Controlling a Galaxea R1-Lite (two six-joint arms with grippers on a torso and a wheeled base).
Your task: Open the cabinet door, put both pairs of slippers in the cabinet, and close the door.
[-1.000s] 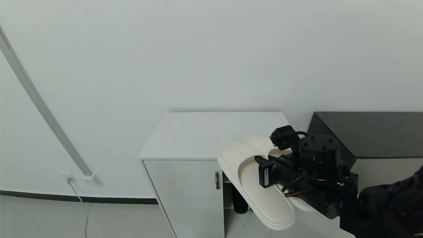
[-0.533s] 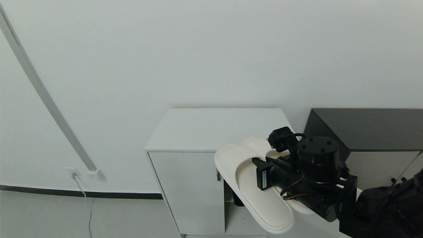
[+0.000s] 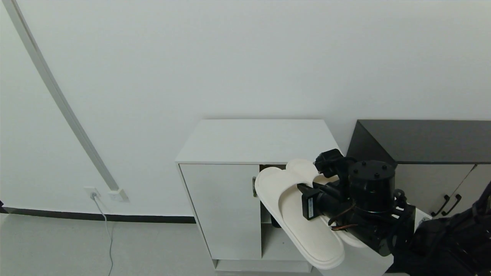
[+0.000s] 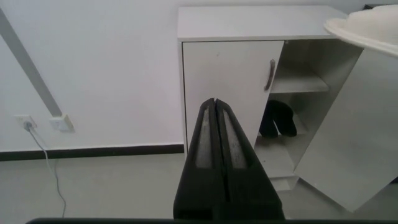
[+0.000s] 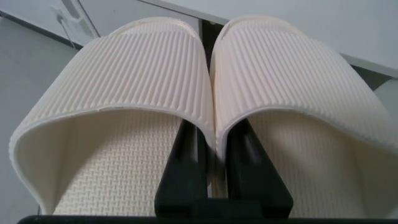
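Observation:
My right gripper (image 3: 307, 195) is shut on a pair of cream slippers (image 3: 284, 207), pinching their inner edges together (image 5: 210, 124). It holds them tilted in front of the white cabinet's (image 3: 249, 140) open right half. The right door (image 4: 348, 149) stands swung out; the left door (image 3: 222, 207) with its small handle (image 3: 253, 186) is closed. A pair of black slippers (image 4: 278, 119) stands on the cabinet's lower shelf. My left gripper (image 4: 214, 109) is shut with nothing in it, low and facing the cabinet from a distance.
A dark-topped cabinet (image 3: 422, 142) with handled doors stands right of the white one. On the wall at the left are a slanted conduit (image 3: 57, 96) and a socket (image 3: 92, 191) with a hanging cable. Bare floor lies in front of the left door.
The head camera has shifted, so more of the cabinet's front and inside shows. The right gripper keeps its hold on the cream slippers before the opening.

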